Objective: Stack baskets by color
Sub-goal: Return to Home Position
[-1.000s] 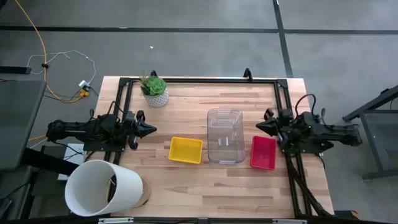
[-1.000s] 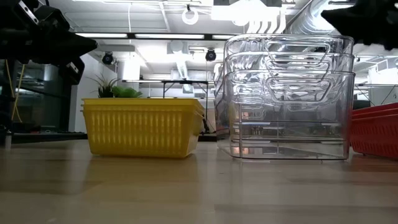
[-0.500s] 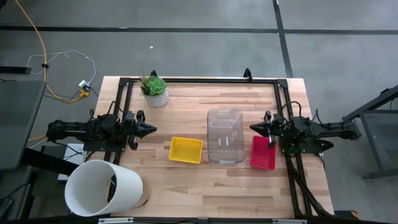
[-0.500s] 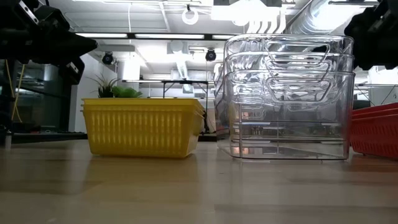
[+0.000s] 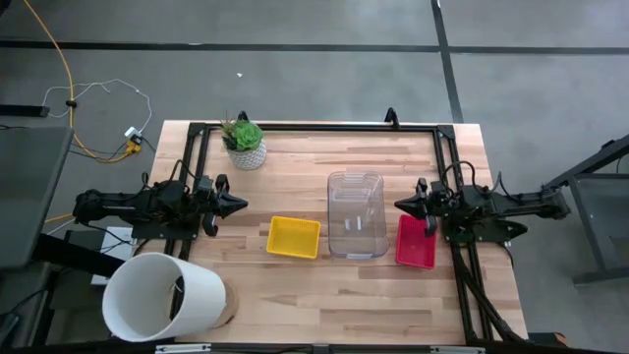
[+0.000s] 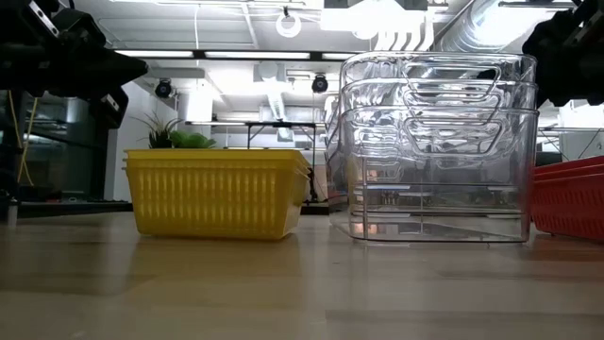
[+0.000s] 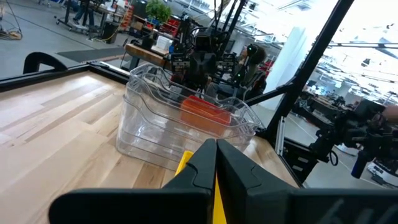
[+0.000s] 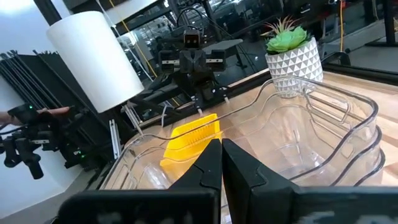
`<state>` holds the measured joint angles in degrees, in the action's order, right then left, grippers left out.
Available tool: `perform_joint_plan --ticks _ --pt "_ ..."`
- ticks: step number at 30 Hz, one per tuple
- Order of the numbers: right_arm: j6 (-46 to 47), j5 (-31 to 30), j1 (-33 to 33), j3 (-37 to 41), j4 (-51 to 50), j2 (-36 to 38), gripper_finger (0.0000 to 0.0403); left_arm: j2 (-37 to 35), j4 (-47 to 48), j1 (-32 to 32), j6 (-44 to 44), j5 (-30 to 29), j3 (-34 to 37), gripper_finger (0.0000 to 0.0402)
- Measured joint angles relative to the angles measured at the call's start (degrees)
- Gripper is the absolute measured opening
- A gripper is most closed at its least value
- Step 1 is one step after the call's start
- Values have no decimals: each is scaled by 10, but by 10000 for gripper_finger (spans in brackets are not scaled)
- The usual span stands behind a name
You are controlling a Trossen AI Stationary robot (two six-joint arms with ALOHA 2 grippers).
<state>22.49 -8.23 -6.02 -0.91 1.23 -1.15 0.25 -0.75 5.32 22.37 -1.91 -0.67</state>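
Three stacks of baskets stand in a row on the table. The yellow mesh ones (image 5: pixel 294 237) are on the left, the clear ones (image 5: pixel 356 214) in the middle, and the pink-red ones (image 5: pixel 416 241) on the right, each stack resting on its bottom. In the low view the clear stack (image 6: pixel 437 146) is the tallest, with the yellow stack (image 6: pixel 215 192) beside it. My left gripper (image 5: pixel 244 205) hovers shut at the table's left side, pointing level at the baskets. My right gripper (image 5: pixel 398 205) hovers shut at the right side, just above the far end of the pink-red stack. Neither holds anything.
A big white cylindrical tub (image 5: pixel 162 297) lies at the near left corner. A small green plant in a white pot (image 5: pixel 245 144) stands at the far left. A black frame (image 5: pixel 314 127) runs along the table's far and side edges. Bare wood lies in front of the baskets.
My right gripper has sunk a little and turned slightly. It then came to rest above the far end of the pink-red stack and stayed shut. The baskets have kept their places.
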Motion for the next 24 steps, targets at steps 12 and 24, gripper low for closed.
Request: perform_joint_plan --ticks 12,24 --pt "-4 2 0 0 -1 11 0 -1 0 0 0 0 0 0" --pt "-4 0 0 0 -1 3 0 -1 0 -2 0 0 0 0"
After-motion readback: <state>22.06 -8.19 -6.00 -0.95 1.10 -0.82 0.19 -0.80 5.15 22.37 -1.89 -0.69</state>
